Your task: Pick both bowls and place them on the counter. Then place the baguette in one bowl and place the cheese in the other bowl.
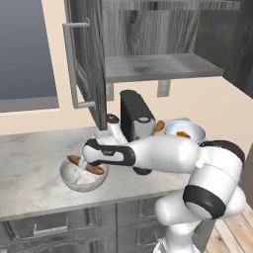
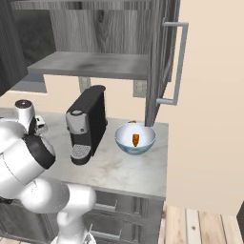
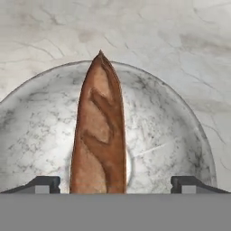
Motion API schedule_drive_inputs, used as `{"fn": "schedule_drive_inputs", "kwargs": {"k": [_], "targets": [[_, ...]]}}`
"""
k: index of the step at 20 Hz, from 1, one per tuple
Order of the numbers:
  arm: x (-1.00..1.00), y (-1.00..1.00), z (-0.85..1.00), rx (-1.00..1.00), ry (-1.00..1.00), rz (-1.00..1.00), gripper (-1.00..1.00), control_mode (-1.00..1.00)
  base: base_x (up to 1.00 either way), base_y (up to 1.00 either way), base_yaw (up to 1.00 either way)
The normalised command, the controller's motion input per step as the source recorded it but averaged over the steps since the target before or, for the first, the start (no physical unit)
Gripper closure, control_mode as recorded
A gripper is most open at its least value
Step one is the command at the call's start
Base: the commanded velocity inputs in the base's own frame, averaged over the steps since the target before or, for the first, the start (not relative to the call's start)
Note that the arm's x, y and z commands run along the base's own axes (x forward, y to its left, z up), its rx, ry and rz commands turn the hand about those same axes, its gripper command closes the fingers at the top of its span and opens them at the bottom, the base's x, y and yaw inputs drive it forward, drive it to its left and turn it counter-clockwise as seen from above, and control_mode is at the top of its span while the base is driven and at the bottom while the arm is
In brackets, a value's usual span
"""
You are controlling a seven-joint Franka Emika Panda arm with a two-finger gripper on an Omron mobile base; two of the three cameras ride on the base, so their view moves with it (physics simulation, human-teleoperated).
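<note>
Hand view shows my claw [image 3: 115, 184] spread wide, gripping nothing; the baguette [image 3: 100, 135] lies in the marbled bowl [image 3: 180, 135], pointing to twelve o'clock. Cheese [image 2: 136, 139] sits in the blue bowl [image 2: 135, 138] (apparently finished). Next: lift straight out.

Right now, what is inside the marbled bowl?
The baguette lies in the marbled bowl, its tip reaching the far rim, between the wide-open fingers of the gripper. Its near end and the bowl's floor beneath it are covered.
</note>
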Motion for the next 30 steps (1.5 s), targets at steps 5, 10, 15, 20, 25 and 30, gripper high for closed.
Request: {"fn": "schedule_drive_inputs", "kwargs": {"k": [5,10,15,20,25,30], "targets": [[-0.27,-0.14,0.37,0.01,-0.05,-0.04,-1.0,-1.0,0.0,0.0,0.0],[-0.48,-0.3,0.28,0.0,-0.05,-0.06,-1.0,-1.0,0.0,0.0,0.0],[-0.5,-0.46,0.22,0.01,-0.07,-0.05,-1.0,-1.0,0.0,0.0,0.0],[-0.55,-0.52,0.24,0.04,-0.07,-0.06,-1.0,-1.0,0.0,0.0,0.0],[-0.68,-0.52,0.17,0.05,-0.07,-0.06,-1.0,-1.0,0.0,0.0,0.0],[-0.74,-0.37,0.37,0.04,-0.1,-0.04,-1.0,-1.0,0.0,0.0,0.0]]}}
